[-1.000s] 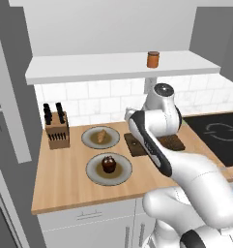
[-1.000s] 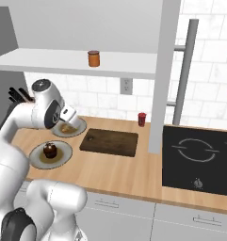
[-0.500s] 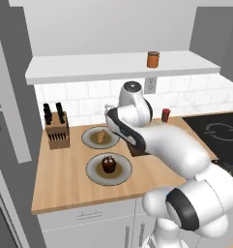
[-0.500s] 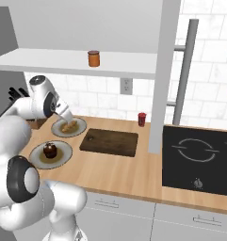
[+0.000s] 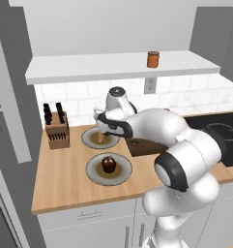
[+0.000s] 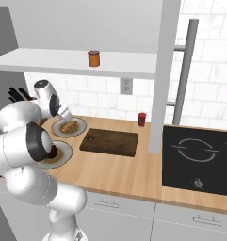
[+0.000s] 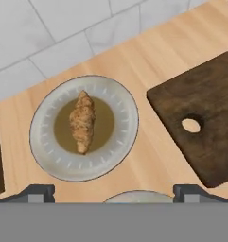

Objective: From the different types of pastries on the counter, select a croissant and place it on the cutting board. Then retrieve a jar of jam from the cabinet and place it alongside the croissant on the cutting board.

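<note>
Hand spread wide and holding nothing, hovering above the tabletop, croissant on a round plate straight under the hand, cutting board just beside the plate, jar of jam up on the cabinet shelf

I'm seeing the tabletop carrying two plates, a knife block and the cutting board. The shelf is holding the jar of jam.
</note>
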Controlling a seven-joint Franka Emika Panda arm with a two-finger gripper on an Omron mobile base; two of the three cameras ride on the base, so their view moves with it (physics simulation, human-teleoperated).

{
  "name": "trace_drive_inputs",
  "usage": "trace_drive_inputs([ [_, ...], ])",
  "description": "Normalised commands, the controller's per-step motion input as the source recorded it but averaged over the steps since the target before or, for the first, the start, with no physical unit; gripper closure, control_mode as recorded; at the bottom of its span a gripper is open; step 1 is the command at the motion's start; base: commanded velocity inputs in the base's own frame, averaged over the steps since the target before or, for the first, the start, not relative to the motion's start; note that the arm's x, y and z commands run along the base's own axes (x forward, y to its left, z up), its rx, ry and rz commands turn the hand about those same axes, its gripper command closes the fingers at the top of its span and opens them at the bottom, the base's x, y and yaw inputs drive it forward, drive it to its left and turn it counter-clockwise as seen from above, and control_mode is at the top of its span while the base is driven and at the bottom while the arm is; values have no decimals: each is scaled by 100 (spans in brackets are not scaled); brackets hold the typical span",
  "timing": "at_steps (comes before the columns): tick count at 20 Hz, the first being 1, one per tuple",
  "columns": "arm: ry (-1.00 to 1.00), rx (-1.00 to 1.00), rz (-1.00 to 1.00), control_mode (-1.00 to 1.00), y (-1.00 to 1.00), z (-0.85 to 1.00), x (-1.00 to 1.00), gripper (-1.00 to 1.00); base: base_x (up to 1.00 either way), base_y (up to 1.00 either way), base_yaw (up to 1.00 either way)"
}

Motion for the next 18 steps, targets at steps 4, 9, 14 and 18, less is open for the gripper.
trace_drive_inputs([
  [4, -10, 2, 8, -100, 11, -20, 60, -100, 0, 0, 0],
  [9, 0, 2, 11, -100, 2, -15, 36, -100, 0, 0, 0],
  [14, 0, 0, 11, -100, 7, -61, 40, -100, 0, 0, 0],
  [18, 0, 0, 3, -100, 20, -66, 41, -100, 0, 0, 0],
])
